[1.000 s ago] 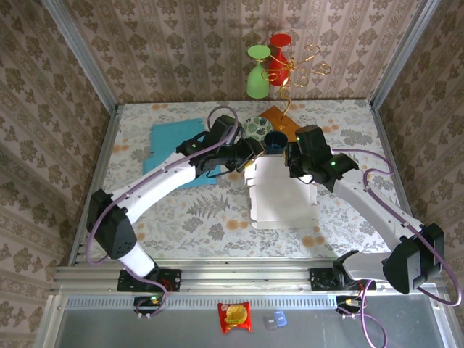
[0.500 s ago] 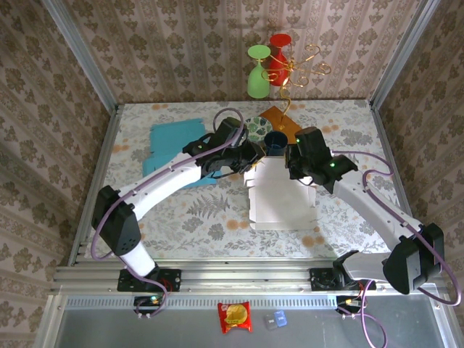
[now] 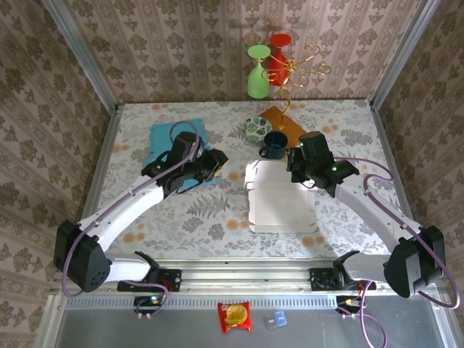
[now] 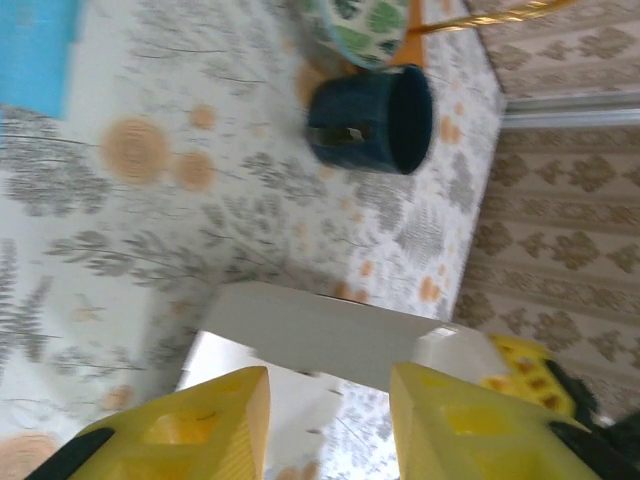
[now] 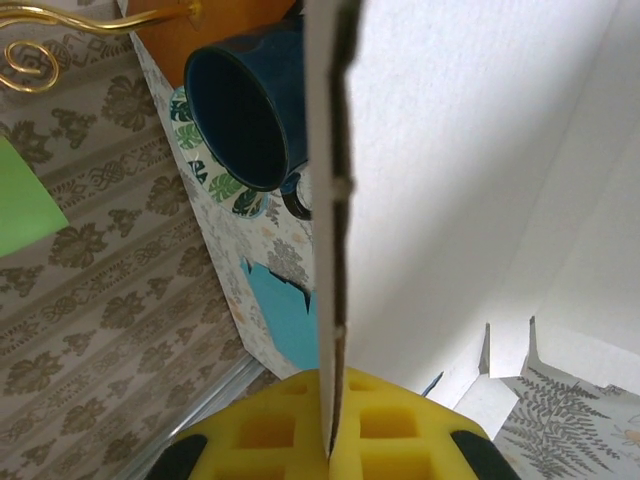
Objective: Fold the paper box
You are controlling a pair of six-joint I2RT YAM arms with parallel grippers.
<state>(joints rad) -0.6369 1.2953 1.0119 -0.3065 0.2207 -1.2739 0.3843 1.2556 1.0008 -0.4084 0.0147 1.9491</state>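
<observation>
From above we see the paper box [image 3: 281,206] mid-frame on the counter [image 3: 181,217], its far flap [image 3: 272,165] raised; our left wrist shows the left claw [image 4: 328,388] parted and empty, our right wrist the right claw [image 5: 330,425] pinching that flap, while we draw the left claw away to the left.

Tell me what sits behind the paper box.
Behind the paper box, by its raised far flap, stands a dark blue mug; farther back, a leaf-patterned plate and an orange mat. The right gripper, shut on that flap, hides the tabletop behind the right corner.
</observation>
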